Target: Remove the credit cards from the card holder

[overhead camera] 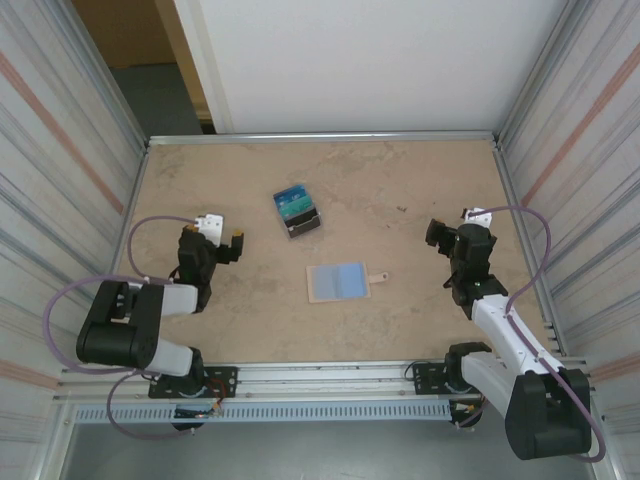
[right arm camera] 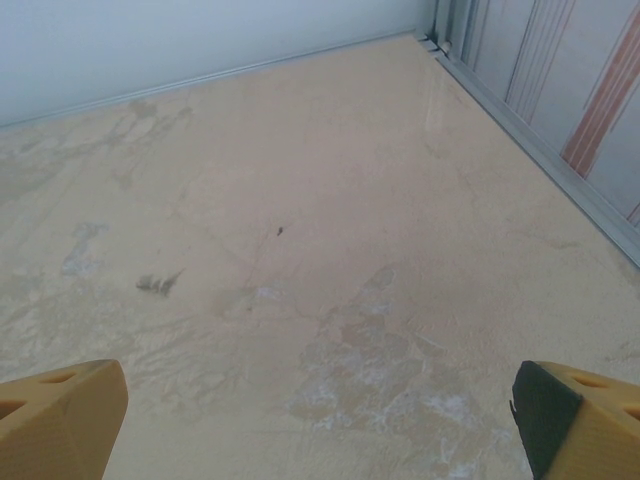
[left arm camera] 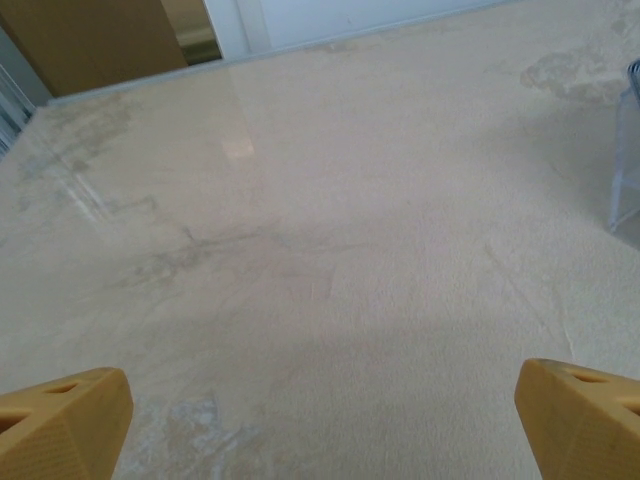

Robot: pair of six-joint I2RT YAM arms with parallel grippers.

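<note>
While left hand (overhead camera: 224, 232) and right hand (overhead camera: 455, 225) gape, one card holder (overhead camera: 337, 281) holds maybe three credit cards (overhead camera: 296, 210).

Beige stone-look tabletop (overhead camera: 420, 180) with pale blotchy stains, boxed in by ribbed silvery metal side walls (overhead camera: 50, 150) with faint orange stripes. Plain white panel (overhead camera: 380, 60) at the back, flat brown board (overhead camera: 120, 30) past the far-left corner.

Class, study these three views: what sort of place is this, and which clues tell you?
Probably a robotics lab test cell: a left arm and right arm bolted along a rail, ribbed panel walls boxing in the table, and a card holder with credit cards in it laid out.
</note>
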